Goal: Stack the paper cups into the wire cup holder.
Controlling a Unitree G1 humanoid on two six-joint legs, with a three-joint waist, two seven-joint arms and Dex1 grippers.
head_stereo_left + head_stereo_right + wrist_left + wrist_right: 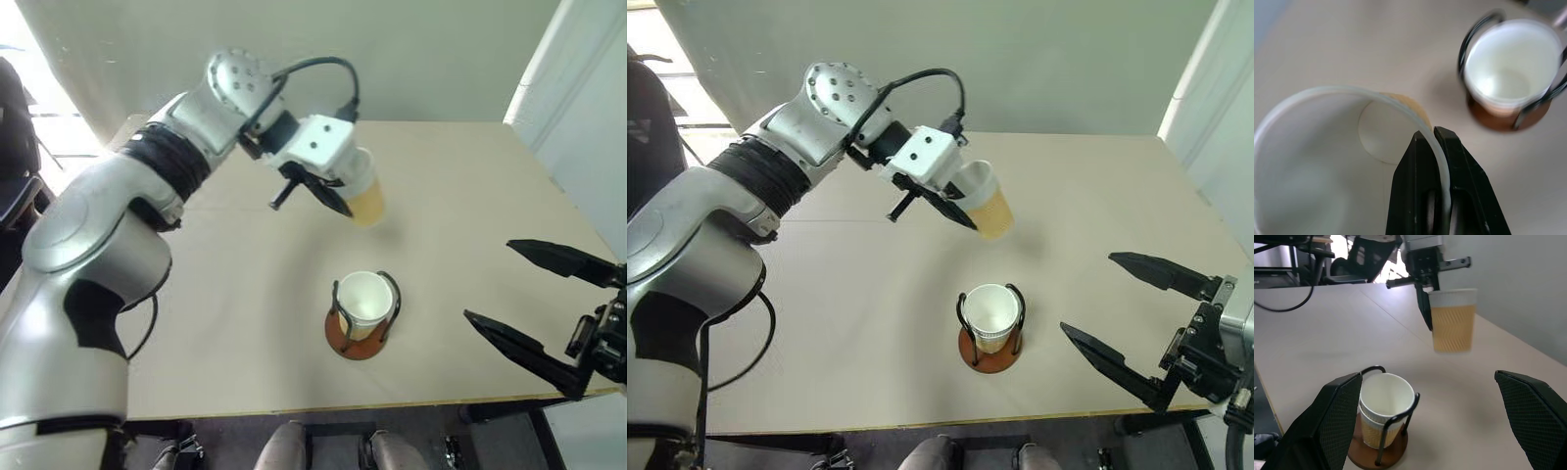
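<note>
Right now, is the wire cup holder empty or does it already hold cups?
Not empty. The wire cup holder holds two nested paper cups standing upright between its loops; the right wrist view shows one rim above the other.

An office or lab-like test room is suggested. A plain beige table [245,323] is set before a bare pale wall [294,39], with a white panel [578,108] seen at two o'clock. At ten o'clock, a dark office chair [15,137] and a brightly lit window area are seen, with black desk frames and cables [1293,264] visible in the right wrist view.
</note>
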